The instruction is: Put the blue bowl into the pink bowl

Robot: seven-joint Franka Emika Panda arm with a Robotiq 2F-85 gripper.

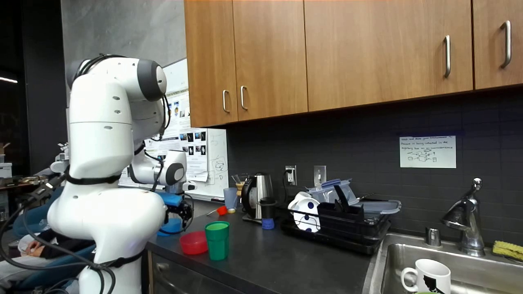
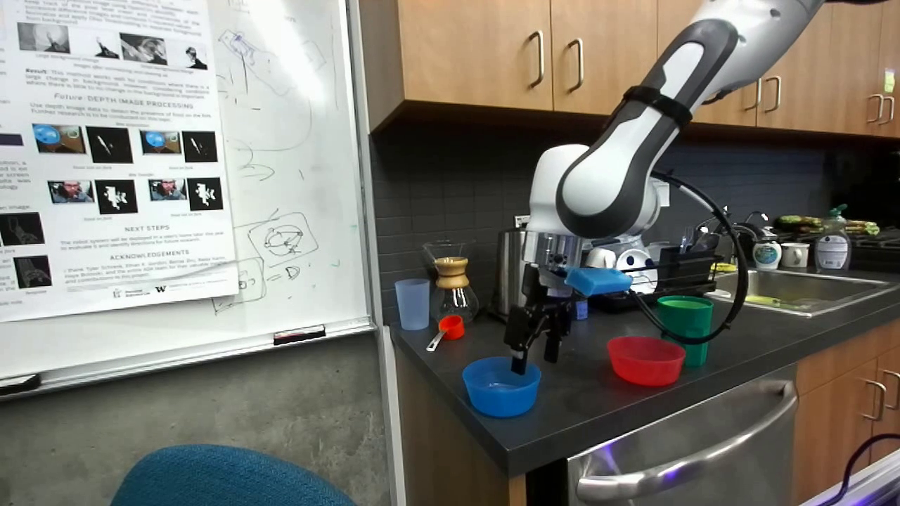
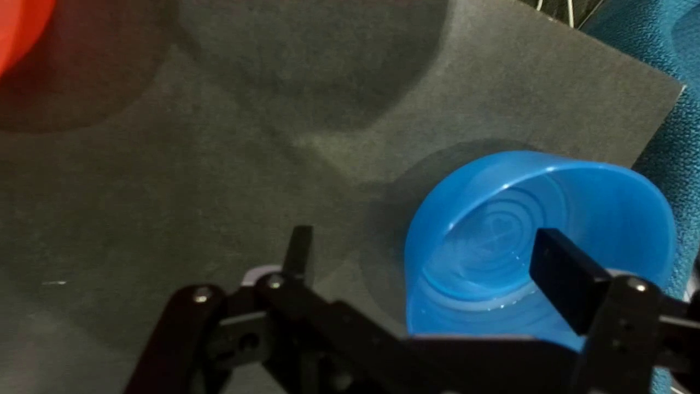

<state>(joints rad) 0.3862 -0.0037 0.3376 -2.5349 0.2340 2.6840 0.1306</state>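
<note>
The blue bowl (image 2: 500, 393) stands upright near the counter corner in an exterior view. It also shows in the wrist view (image 3: 486, 251), and partly behind the arm in an exterior view (image 1: 173, 225). My gripper (image 2: 536, 357) is open just above it. In the wrist view the fingers (image 3: 424, 241) are wide apart: one over the bowl's inside, the other outside over the counter, with the near wall between them. Nothing is held. The pink bowl (image 2: 645, 362) stands farther along the counter's front edge; it also shows in an exterior view (image 1: 193, 243) and at the wrist view's corner (image 3: 19, 27).
A green cup (image 2: 692, 330) stands beside the pink bowl. An orange-red scoop (image 2: 451, 327), a clear blue cup (image 2: 413, 303) and a glass coffee maker (image 2: 453, 295) are at the back. A kettle (image 1: 261, 196) and dish rack (image 1: 335, 224) stand along the wall.
</note>
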